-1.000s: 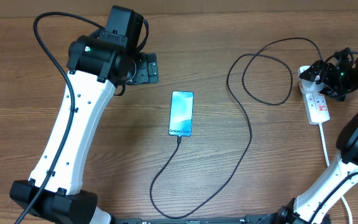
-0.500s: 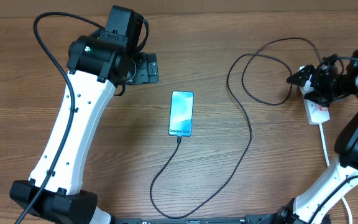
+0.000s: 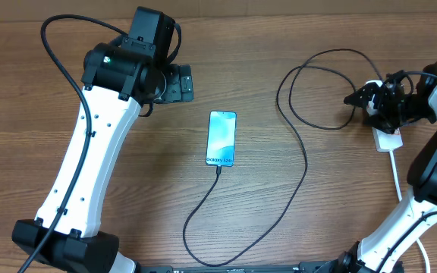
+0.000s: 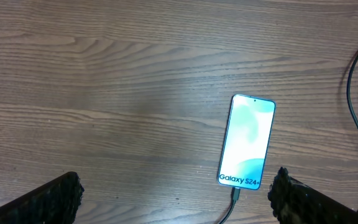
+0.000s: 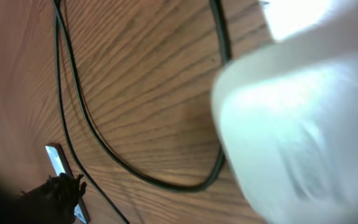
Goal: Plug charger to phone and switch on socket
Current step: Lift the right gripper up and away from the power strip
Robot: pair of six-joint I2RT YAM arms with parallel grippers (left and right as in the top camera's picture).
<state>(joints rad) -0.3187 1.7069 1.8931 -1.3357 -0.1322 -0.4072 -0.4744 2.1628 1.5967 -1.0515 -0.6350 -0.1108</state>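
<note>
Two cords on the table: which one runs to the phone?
The long thin black cable: it ends at the bottom edge of the slim cyan-screened phone. The thick white cord leaves the white power strip.

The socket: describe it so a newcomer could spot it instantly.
Go to the table's right edge, where the right gripper is. Partly beneath it lies the socket, a white strip. Unlike the thin black charger looping beside it, its cord is thick and white.
</note>
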